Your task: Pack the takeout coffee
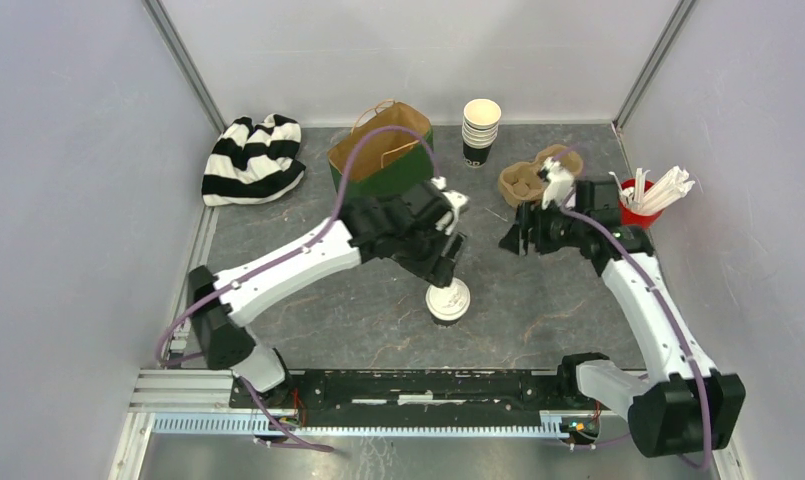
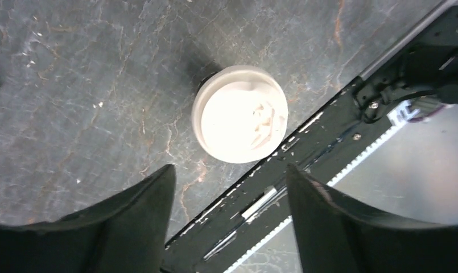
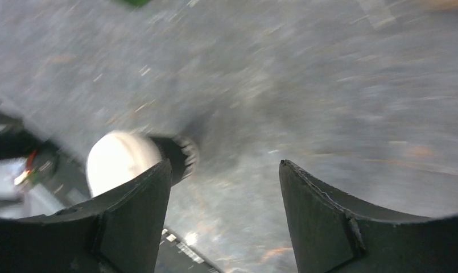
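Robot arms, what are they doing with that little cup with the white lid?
They're packing takeout coffee. One lidded cup stands on the table, held by nobody. The left gripper hovers open over it, and the right gripper is open and empty nearby. The paper bag and cardboard cup carrier sit at the back.

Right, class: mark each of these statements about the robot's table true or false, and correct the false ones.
1. The lidded cup stands upright on the table. True.
2. The left gripper grips that cup. False: its jaws are open, clear of it.
3. The red cup holds white stirrers. True.
4. The striped cloth lies by the right wall. False: it lies back left.
5. The right gripper is shut. False: it is open and empty.
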{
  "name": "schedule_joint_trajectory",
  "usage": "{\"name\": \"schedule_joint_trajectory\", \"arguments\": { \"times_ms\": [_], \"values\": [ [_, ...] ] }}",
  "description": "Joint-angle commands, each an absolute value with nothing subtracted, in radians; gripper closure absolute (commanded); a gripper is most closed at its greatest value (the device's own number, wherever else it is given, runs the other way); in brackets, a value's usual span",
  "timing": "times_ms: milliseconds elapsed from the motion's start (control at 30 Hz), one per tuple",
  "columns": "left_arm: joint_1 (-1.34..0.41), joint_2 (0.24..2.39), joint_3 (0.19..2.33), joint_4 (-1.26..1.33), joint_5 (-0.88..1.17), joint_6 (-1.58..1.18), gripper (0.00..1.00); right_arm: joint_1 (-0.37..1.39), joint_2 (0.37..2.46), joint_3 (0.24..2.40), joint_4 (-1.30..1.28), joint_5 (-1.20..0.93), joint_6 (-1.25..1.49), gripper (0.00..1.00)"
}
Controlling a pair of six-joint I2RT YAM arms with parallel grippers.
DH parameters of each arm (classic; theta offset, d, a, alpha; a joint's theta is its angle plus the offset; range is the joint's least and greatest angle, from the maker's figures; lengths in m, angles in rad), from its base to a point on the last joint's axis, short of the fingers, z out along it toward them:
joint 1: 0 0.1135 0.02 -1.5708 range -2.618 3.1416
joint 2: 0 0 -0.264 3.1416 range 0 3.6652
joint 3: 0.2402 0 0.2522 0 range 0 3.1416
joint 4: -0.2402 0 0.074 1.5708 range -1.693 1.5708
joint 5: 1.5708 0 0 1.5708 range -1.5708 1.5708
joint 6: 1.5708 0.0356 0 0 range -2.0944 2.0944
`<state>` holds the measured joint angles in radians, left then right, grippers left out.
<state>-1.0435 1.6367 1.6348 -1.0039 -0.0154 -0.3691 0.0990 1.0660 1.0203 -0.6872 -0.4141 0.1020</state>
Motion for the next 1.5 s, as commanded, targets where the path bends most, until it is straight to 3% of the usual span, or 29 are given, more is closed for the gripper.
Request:
{"name": "schedule_joint_trajectory", "arguments": {
  "times_ms": [0,167,533,833,1000,1267,1467],
  "values": [
    [-0.923,1.529,1.455,-0.850,0.239,-0.479,0.29,0.139,1.097,0.811,-0.499,-0.931,0.204,0.28],
    [-0.869,1.548,1.394,-0.782,0.361,-0.483,0.30,0.190,1.103,0.698,-0.377,-1.023,0.278,0.27],
    [-0.872,1.644,1.410,-0.787,0.330,-0.471,0.43,0.258,1.177,0.612,-0.277,-1.005,0.297,0.26],
    [-0.893,1.689,1.385,-0.787,0.295,-0.442,0.54,0.262,1.208,0.587,-0.228,-1.005,0.307,0.34],
    [-0.900,1.688,1.338,-0.787,0.253,-0.438,0.58,0.262,1.235,0.563,-0.271,-0.944,0.277,0.45],
    [-0.902,1.666,1.352,-0.787,0.235,-0.440,0.58,0.170,1.126,0.600,-0.258,-1.037,0.348,0.33],
    [-0.906,1.670,1.364,-0.783,0.245,-0.444,0.58,0.163,1.149,0.566,-0.276,-1.045,0.309,0.46]
  ]
}}
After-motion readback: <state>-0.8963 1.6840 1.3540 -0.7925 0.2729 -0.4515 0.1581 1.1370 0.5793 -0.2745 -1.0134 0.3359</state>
